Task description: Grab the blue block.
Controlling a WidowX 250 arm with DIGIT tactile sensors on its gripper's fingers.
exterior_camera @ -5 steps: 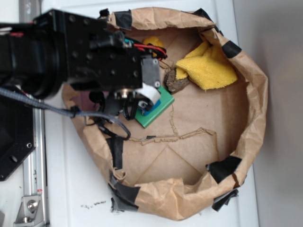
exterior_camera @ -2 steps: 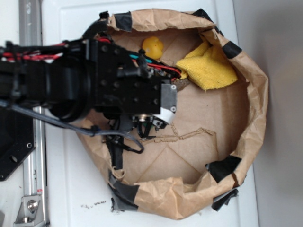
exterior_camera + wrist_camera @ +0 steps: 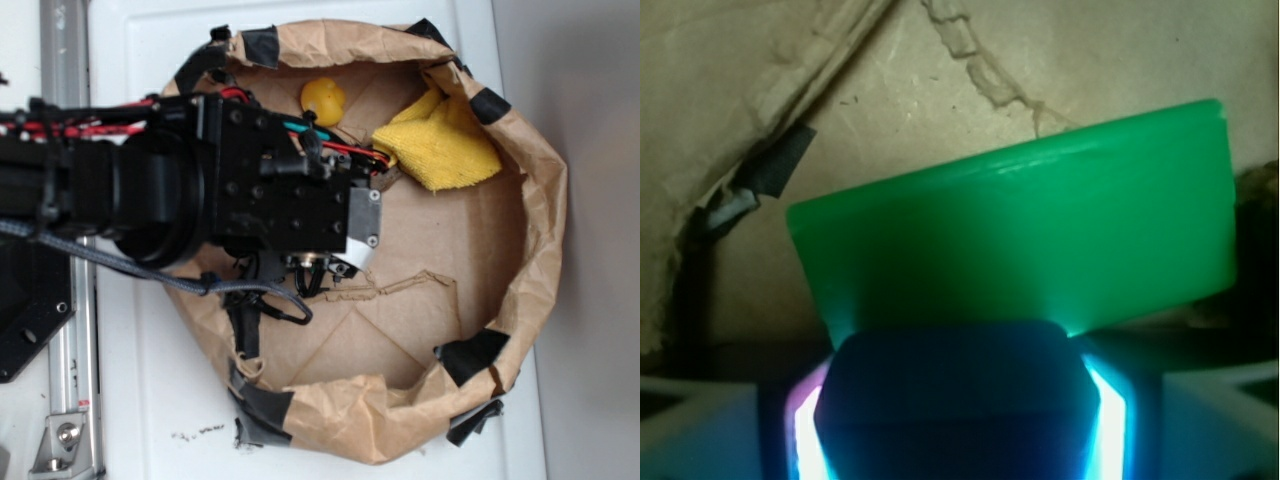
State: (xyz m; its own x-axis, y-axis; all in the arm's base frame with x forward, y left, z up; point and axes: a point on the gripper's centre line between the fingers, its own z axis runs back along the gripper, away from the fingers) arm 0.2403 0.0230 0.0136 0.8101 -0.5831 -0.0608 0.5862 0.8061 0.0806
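Note:
In the wrist view the blue block (image 3: 955, 400) fills the space between my gripper's (image 3: 955, 435) jaws, dark and in shadow, with a thin lit gap on each side. Pale fingers (image 3: 1225, 420) stand just outside those gaps, so the gripper is open and straddles the block. Right behind the blue block lies the green block (image 3: 1020, 230), flat on the brown paper. Seen from the exterior, the gripper (image 3: 318, 272) points down into the paper bowl, and the arm hides both blocks.
A crumpled brown paper bowl (image 3: 540, 220) with black tape patches rings the work area. Inside it, a yellow ball (image 3: 323, 98) lies at the back and a yellow cloth (image 3: 440, 145) at the back right. A torn seam (image 3: 400, 288) crosses the paper floor.
The arm has shifted a little right and down over the two blocks, and the green one, which partly showed earlier, is now covered in the exterior view.

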